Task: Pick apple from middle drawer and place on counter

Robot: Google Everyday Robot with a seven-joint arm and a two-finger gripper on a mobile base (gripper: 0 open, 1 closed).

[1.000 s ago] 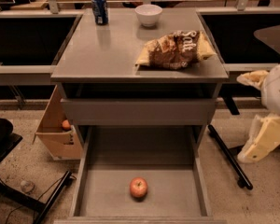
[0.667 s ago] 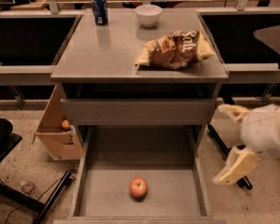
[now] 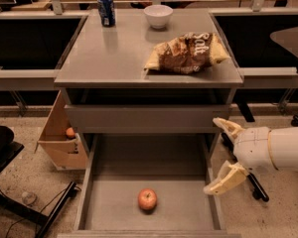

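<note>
The apple [image 3: 147, 199], small and red-orange, lies on the grey floor of the pulled-out middle drawer [image 3: 139, 157], near its front and at about mid-width. My gripper [image 3: 218, 155] reaches in from the right, over the drawer's right wall, to the right of the apple and higher than it. Its two cream fingers are spread wide apart and hold nothing. The counter [image 3: 104, 53] is the grey slab on top of the cabinet.
On the counter stand a blue can [image 3: 106, 10], a white bowl [image 3: 158, 16] and a brown chip bag [image 3: 186, 53]. Dark recessed bins flank the cabinet. A cardboard box [image 3: 59, 138] with an orange fruit [image 3: 70, 132] sits on the floor at the left.
My gripper has moved left from the right edge of the view to the drawer's right wall. The apple has not moved.
</note>
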